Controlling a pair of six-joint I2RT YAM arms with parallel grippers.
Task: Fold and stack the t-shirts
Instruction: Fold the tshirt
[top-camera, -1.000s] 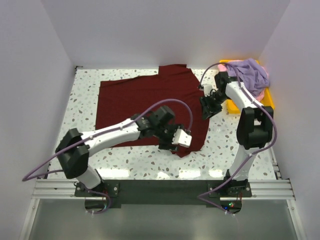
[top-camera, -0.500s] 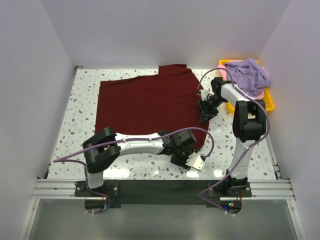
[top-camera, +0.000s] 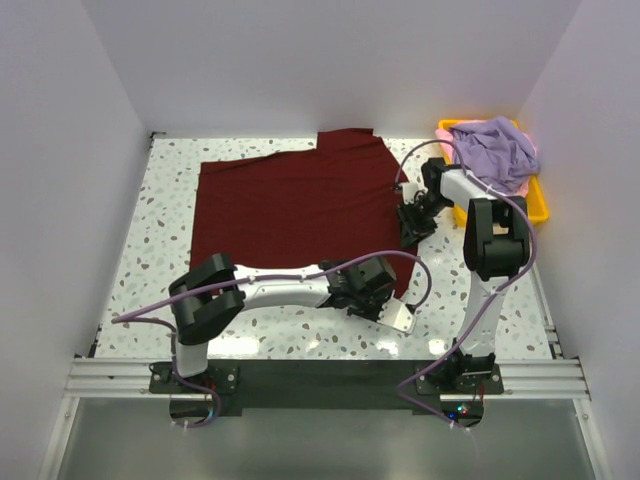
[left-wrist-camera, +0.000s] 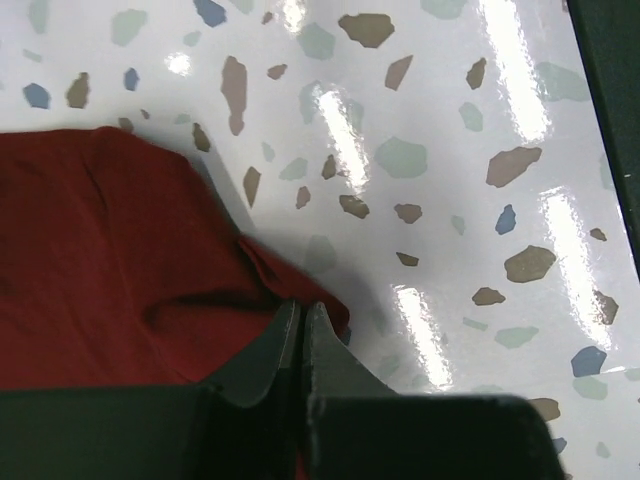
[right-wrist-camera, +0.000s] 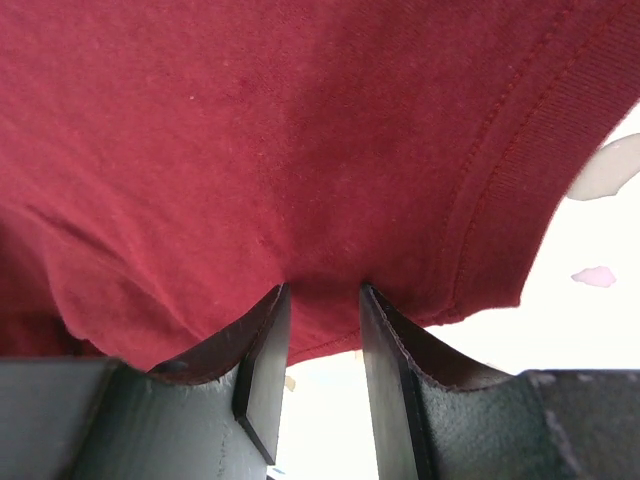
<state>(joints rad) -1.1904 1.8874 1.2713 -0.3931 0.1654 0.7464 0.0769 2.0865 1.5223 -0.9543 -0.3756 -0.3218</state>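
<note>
1. The left gripper has swung off the middle of the maroon t-shirt to its near right corner. Its fingers are now pressed together over that corner's hem.
2. The right gripper has come down onto the shirt. It sits at the shirt's right edge, fingers apart, straddling the stitched hem without pinching it.
3. The shirt lies spread out and unfolded. With no corner held yet, the first fold probably starts once both grippers close on the hem.
4. The lavender t-shirt lies heaped in the yellow tray, right of the maroon shirt's far corner.
</note>
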